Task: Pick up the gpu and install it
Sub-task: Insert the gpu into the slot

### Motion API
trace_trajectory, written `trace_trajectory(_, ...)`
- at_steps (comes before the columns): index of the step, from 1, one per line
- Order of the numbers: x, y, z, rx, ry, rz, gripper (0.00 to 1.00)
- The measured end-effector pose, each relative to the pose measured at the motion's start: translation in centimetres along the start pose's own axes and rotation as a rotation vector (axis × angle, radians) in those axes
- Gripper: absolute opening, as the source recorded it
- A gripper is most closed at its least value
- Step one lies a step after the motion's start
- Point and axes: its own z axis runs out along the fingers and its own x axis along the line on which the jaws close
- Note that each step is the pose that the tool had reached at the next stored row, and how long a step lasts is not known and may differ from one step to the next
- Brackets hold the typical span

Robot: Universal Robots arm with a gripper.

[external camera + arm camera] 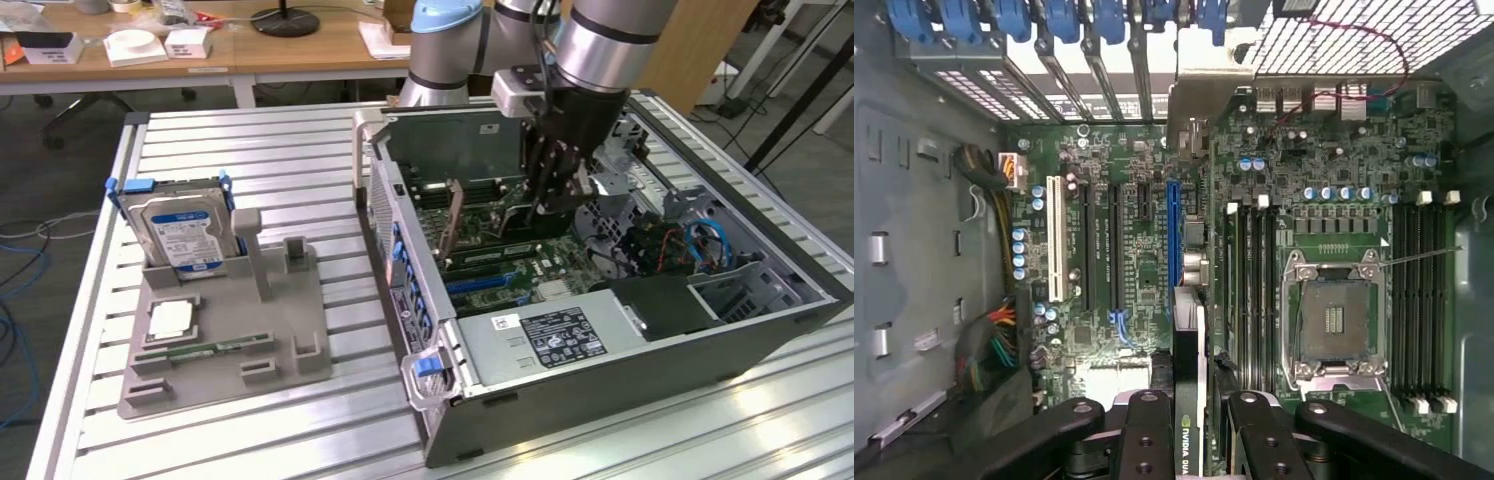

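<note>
One black claw (1192, 440) grips one thin black gpu (1194, 300) edge-on, inside one open grey computer case (441, 330) at the slatted metal table's (240, 150) middle; one silver hard drive (180, 235) stands in one grey holder (227, 350) near the table's edge.

- your black card (1195, 300) stands on edge over a green board (1334, 200)
- blue slot (1173, 235) beside it
- blue-and-white labelled drive (180, 232) sits in a grey holder (220, 355)
</note>
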Motion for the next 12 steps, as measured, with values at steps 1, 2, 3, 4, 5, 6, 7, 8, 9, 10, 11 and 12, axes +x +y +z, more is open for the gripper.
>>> trace_trajectory(1,0.0,0.00,0.00,-0.0001,0.0009,0.000,0.26)
trace_trajectory(2,0.0,0.00,0.00,0.0000,0.0015,0.000,0.26)
trace_trajectory(3,0.0,0.00,0.00,0.0000,0.0016,0.000,0.26)
trace_trajectory(4,0.0,0.00,0.01,-0.0001,0.0015,0.000,0.26)
trace_trajectory(5,0.0,0.00,0.01,0.0000,0.0015,0.000,0.26)
trace_trajectory(6,0.0,0.00,0.01,0.0000,0.0015,0.000,0.26)
trace_trajectory(7,0.0,0.00,0.01,0.0000,0.0015,0.000,0.26)
trace_trajectory(8,0.0,-0.02,0.57,-0.0001,0.0015,0.000,0.26)
trace_trajectory(9,0.0,-0.05,1.40,0.0000,0.0015,0.000,0.26)
trace_trajectory(10,0.0,-0.01,2.18,0.0002,0.0014,0.000,0.26)
trace_trajectory(11,0.0,0.04,2.35,0.0005,0.0015,0.000,0.26)
trace_trajectory(12,0.1,0.17,2.53,0.0007,0.0016,0.000,0.26)
